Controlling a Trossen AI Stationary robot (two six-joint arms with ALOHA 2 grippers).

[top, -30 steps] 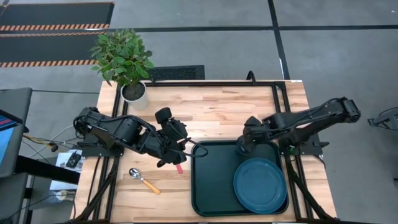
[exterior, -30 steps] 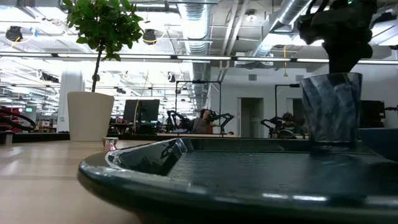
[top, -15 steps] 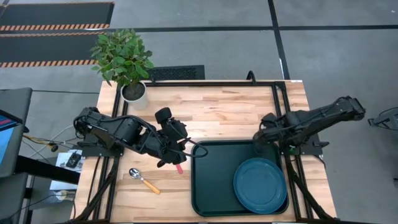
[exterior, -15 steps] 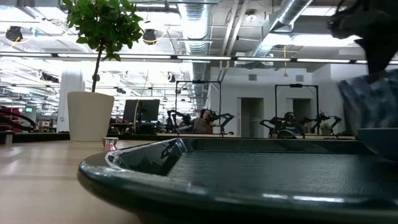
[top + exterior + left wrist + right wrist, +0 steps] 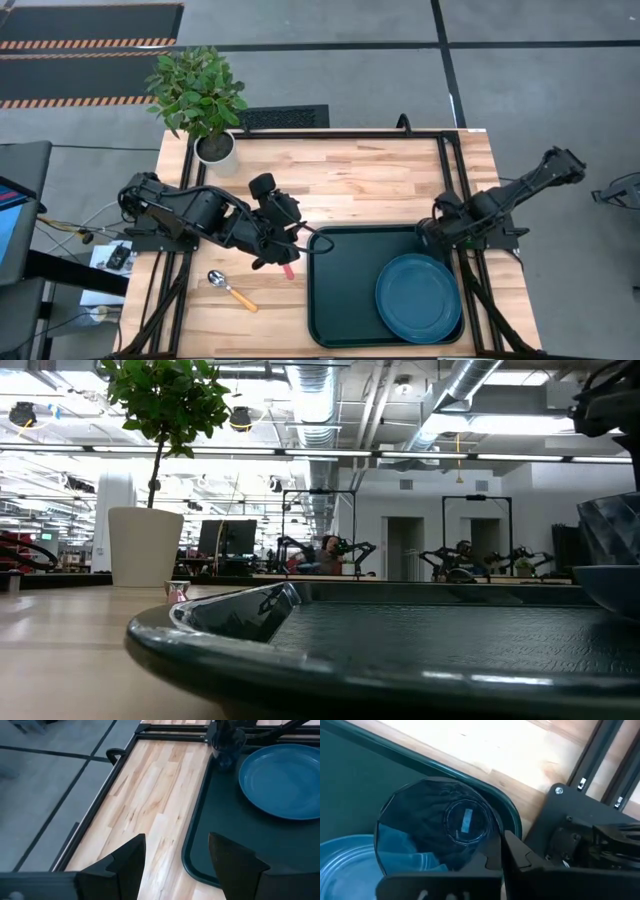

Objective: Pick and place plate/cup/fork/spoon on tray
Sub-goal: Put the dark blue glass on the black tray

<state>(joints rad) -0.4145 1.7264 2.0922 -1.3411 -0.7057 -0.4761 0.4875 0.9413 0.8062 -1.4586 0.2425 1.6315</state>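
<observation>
Right claw (image 5: 428,229), clamped on the cup (image 5: 432,827), has carried it from tray (image 5: 340,300) centre to the far right corner beside the plate (image 5: 418,298). Release looks next. Left claw (image 5: 290,246) hangs open over the fork (image 5: 289,270); spoon (image 5: 231,289) waits on the worktop (image 5: 350,185).

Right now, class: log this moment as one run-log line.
right gripper: shut on cup, tray far-right corner | left gripper: open, over fork | plate: on tray

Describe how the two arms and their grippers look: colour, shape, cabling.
Both arms are matte black, built of chunky jointed segments. The left gripper ends in two broad, flat, wedge-shaped black fingers. A thin dark cable loops beside it in the high view. The right gripper is equally black, with blocky angular finger mounts and no visible markings.
</observation>
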